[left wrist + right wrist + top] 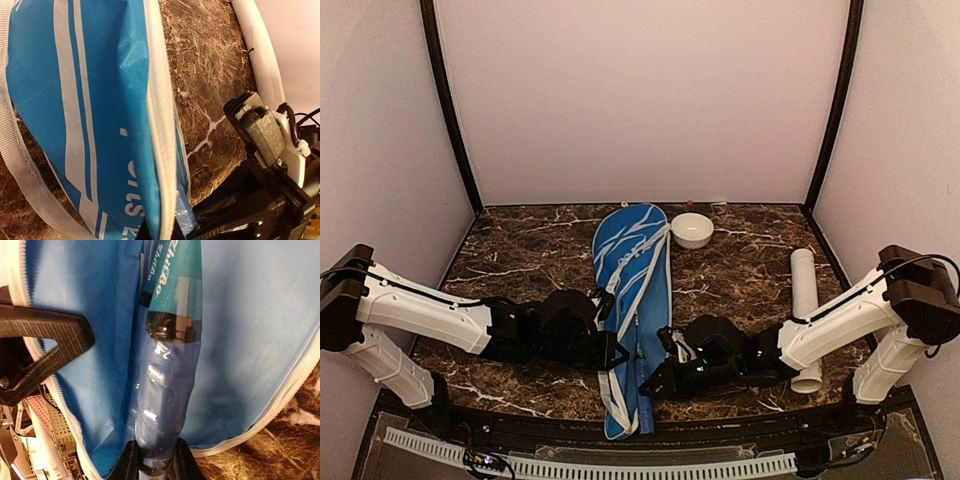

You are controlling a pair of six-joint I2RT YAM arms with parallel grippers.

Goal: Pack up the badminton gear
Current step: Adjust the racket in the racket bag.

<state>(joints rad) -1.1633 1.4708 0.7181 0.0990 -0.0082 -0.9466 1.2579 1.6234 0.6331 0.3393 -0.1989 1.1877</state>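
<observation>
Your left gripper [610,352] was shut tight on the white-trimmed left edge of the racket cover [632,260], holding that soft flap up so the mouth gaped. Your right gripper [155,465] had its fingers drawn in against both sides of a racket [165,405], gripping the plastic-wrapped blue handle where it ran into the opening. The cover lay lengthwise down the middle of the table [520,260], its wide end far and its narrow end at the near edge. The long white tube [805,300] lay well apart on the right, near your right arm. I would judge the racket light and stiff. Its wrap looked glossy and so probably slippery, so the handle was the right place to hold it, squarely and not by the thin frame. The cover was limp fabric that would sag or fold wherever you let go, and its trim or zip edge gave the firmest hold. The tube looked rigid and likely to roll. No shuttlecocks showed in any view. The table was dark veined marble, hard and smooth, so things could slide on it. A small white bowl [692,230] sat just beside the cover's far end. Plain pale walls [640,100] closed the table in on three sides.
</observation>
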